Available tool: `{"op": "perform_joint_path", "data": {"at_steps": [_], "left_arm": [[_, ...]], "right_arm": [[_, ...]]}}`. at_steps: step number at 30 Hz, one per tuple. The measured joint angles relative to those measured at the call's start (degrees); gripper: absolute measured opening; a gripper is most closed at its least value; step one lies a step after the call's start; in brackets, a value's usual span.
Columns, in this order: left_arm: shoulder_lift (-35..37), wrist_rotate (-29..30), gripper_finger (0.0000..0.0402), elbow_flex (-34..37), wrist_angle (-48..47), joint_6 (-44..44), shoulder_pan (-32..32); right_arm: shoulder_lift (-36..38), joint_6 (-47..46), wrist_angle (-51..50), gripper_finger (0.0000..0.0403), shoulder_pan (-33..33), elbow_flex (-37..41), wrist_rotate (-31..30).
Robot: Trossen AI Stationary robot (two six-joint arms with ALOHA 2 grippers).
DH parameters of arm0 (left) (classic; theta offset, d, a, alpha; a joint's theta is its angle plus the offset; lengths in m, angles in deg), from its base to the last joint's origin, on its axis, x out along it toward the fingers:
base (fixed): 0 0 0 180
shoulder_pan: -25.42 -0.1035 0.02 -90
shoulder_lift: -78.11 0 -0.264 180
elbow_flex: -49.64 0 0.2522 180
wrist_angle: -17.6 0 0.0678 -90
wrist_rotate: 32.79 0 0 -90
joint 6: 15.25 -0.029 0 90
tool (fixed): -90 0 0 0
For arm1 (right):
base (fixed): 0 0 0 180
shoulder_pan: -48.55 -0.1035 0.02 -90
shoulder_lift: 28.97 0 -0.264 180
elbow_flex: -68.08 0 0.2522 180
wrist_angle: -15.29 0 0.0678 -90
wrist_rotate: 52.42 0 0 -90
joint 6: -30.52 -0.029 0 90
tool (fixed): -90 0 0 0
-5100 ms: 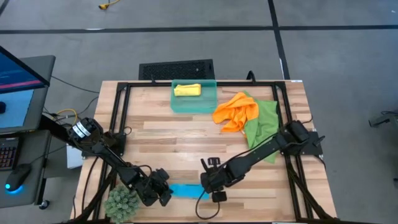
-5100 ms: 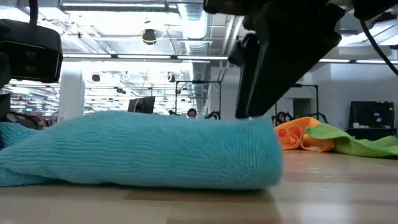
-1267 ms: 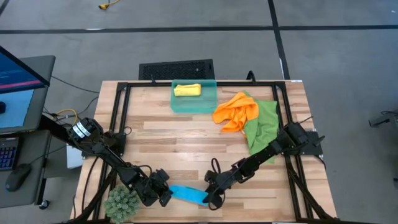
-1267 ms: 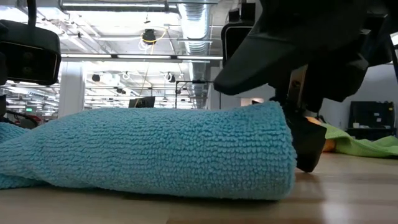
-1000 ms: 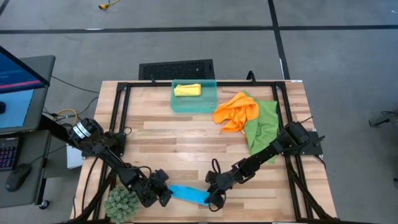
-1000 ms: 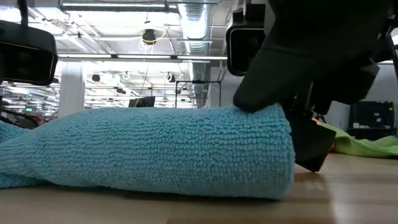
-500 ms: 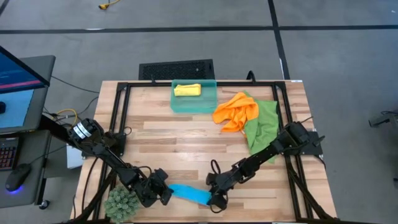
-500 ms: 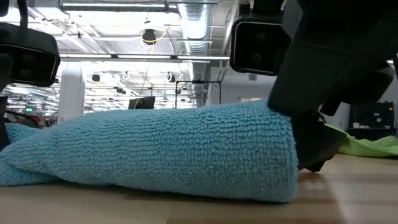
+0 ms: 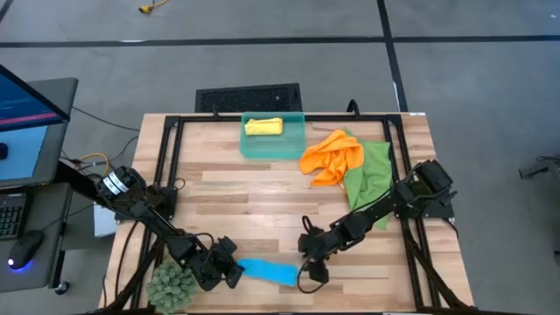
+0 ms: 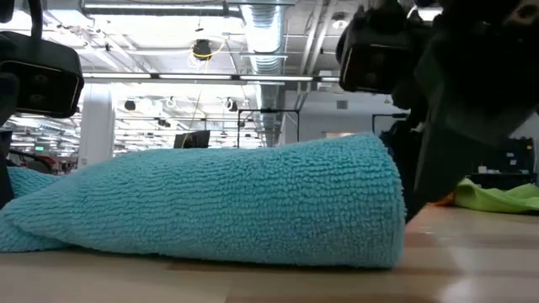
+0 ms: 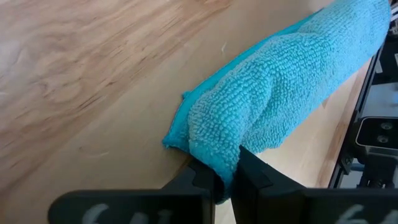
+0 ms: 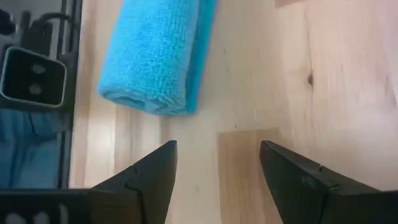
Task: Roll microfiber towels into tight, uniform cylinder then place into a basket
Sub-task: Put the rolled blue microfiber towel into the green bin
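Blue towel: the rolled blue towel [image 9: 266, 271] lies near the front edge of the desk [image 9: 254, 197], between the two hands, a loose flap trailing along one side of the roll.
Left hand: the left hand [image 11: 225, 177] is pinched tight on one end of the blue towel, its fingers nearly touching through the cloth.
Right hand: the right hand [image 12: 217, 163] hangs just off the other end of the roll, fingers spread wide and holding nothing, with bare wood showing between them.
Basket: the basket [image 9: 273, 146] sits at the far edge of the desk, well apart from the roll, with a rolled yellow towel [image 9: 263, 127] already inside.
Waiting pile: the orange towel [image 9: 332, 157] and the green towel [image 9: 370, 175] lie crumpled together beside the basket, not yet rolled.
Risk, unrolling: with only one end gripped, the free end looks likely to slacken and the flap to open, which would spoil the tight cylinder.
Risk, sagging lift: raised by the left hand alone, the soft roll would probably droop and unwind on the way to the basket.
Risk, poor second grip: the right hand, closing from beside the end, could push the roll along the desk rather than clamp it.
Risk, snag: the small green plant [image 9: 173, 285] stands just beside the left hand and could catch the cloth.
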Motion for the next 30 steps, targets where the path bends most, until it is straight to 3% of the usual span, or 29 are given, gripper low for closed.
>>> {"op": "perform_joint_path", "data": {"at_steps": [9,16,20,24,30], "left_arm": [[0.0,-0.1,0.0011,0.0,-0.1,0.3,0.0],[0.0,-0.1,0.0011,0.0,-0.2,1.5,0.0],[0.0,-0.1,0.0011,0.0,-0.1,2.0,-0.1],[0.0,-0.1,0.0011,0.0,-0.1,2.6,-0.1],[0.0,-0.1,0.0011,0.0,-0.1,2.8,-0.1]], "right_arm": [[0.2,13.7,9.1,0.0255,-6.4,-0.1,-2.3],[1.0,22.3,7.8,0.0255,-13.9,-1.9,-18.0],[0.9,37.9,8.5,0.0255,-17.3,-3.3,-25.7],[0.8,46.5,10.3,0.0255,-17.5,-3.3,-25.6],[0.8,47.2,11.3,0.0255,-14.5,-3.3,-23.3]]}}
